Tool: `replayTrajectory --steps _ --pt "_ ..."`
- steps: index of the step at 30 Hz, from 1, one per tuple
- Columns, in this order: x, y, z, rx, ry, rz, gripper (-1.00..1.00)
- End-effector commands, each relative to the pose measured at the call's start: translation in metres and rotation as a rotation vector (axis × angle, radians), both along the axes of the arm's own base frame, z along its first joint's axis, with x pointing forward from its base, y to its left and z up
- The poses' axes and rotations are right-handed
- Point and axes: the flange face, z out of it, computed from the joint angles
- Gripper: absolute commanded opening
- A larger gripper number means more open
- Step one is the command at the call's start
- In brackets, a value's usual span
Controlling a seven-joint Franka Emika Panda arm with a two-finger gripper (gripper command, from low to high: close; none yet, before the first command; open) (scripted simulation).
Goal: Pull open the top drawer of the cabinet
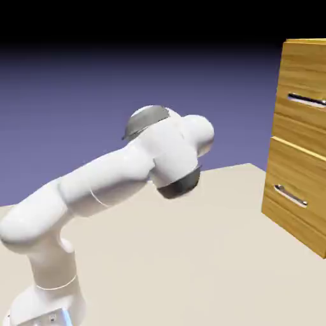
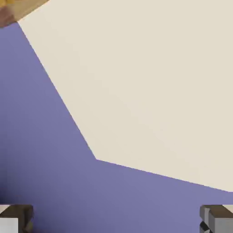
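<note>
The cabinet point(image 1: 299, 146) of honey-brown wood stands at the exterior view's right edge. Its top drawer point(image 1: 304, 83) looks flush and carries a slim silver bar handle point(image 1: 307, 100). The white arm point(image 1: 153, 159) is folded well to the left of the cabinet, far from the handle, and its bulky links hide the hand there. In the hand view my gripper point(image 2: 116, 220) is open: the two grey fingertips point(image 2: 217, 218) sit wide apart at the bottom corners with nothing between them. A sliver of the cabinet point(image 2: 18, 7) shows at that view's top left corner.
A lower drawer front with the same kind of handle point(image 1: 290, 196) sits under the top one. The beige table point(image 1: 191, 255) spreads between the arm's base and the cabinet; its corner and the blue-violet backdrop fill the hand view.
</note>
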Motion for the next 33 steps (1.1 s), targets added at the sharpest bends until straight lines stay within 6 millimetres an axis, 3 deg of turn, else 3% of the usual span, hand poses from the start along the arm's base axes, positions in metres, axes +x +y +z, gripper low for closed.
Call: replayTrajectory --steps 1,5,9,13,18,20,28,29,33 --pt "0.007 -0.007 0.009 -0.016 -0.046 0.007 0.00" --pt "0.038 -0.042 0.046 -0.090 -0.227 0.002 0.00" --pt "0.068 -0.091 0.081 -0.184 -0.390 -0.051 0.00" --pt "0.097 -0.155 0.110 -0.301 -0.524 -0.145 0.00" --pt "0.126 -0.255 0.136 -0.480 -0.628 -0.308 0.00" --pt "0.127 -0.259 0.137 -0.486 -0.630 -0.314 0.00" --pt "0.177 -0.259 0.137 -0.485 -0.629 -0.315 0.00" --pt "0.177 -0.259 0.137 -0.485 -0.629 -0.315 -1.00" --pt "0.159 -0.259 0.137 -0.485 -0.629 -0.315 -1.00"
